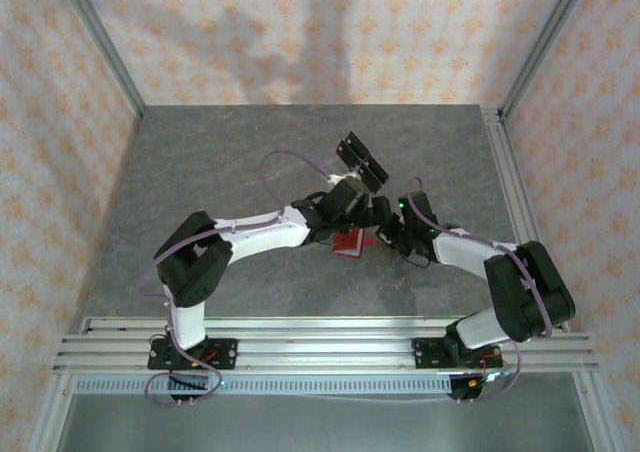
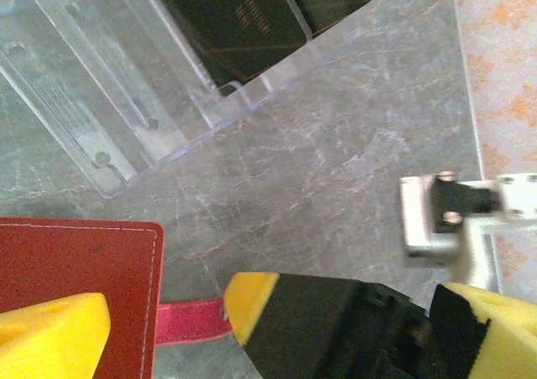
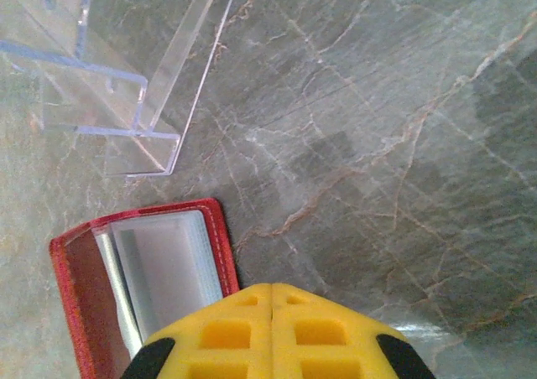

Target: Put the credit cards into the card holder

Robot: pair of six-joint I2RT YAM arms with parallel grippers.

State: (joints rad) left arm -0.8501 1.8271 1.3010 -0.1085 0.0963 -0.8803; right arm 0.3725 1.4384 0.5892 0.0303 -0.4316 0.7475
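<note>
The desk (image 1: 250, 162) is a flat matt slab, grey with pale marble-like veining. At the centre of the overhead view lies one card holder (image 1: 348, 242), a small flat red rectangle on the desk between the two arm ends.

In the right wrist view it sits at lower left, opened, with a red rim rounded at the corner. Inside are clear plastic sleeves (image 3: 164, 270), thin pale whitish-grey rectangles stacked together; their number cannot be counted.

In the left wrist view, at lower left, its cover has a fine-grained face with pale stitching along the edge. One red strap (image 2: 189, 322) projects to the right.

Above the holder stands one clear plastic stand (image 3: 109, 102), angular, with glossy stepped ledges. It carries the flat black credit cards.

The left tool (image 1: 348, 217) is released, its two yellow fingers (image 2: 54, 337) spread to the lower corners of the frame.

The right tool (image 3: 273, 312) is clenched. Its two yellow pads (image 3: 226, 333), moulded with square recesses, meet along a seam with nothing between them, at lower centre just beside the holder's right rim.
</note>
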